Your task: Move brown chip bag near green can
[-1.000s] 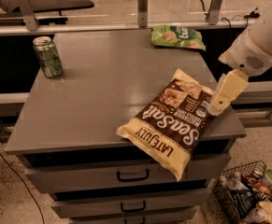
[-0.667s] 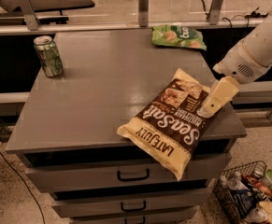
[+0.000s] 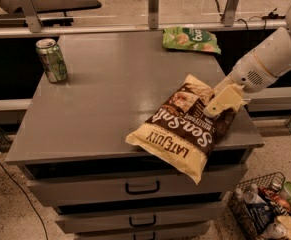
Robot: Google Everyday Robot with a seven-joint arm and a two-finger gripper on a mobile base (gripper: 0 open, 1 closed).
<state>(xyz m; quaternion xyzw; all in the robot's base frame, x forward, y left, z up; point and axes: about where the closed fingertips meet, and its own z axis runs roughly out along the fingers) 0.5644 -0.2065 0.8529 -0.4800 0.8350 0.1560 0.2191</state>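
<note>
Camera view: the white arm [image 3: 272, 59] comes in from the right, angled down and to the left. The cream gripper [image 3: 221, 103] is low over the upper right edge of the brown chip bag [image 3: 180, 131], and it is partly open and closing. The bag lies flat at the front right corner of the grey cabinet top [image 3: 115, 89] with its lower end hanging over the front edge; the green can [image 3: 51, 60] stands upright at far left, well apart, and a green snack bag [image 3: 191, 39] lies at the back edge.
</note>
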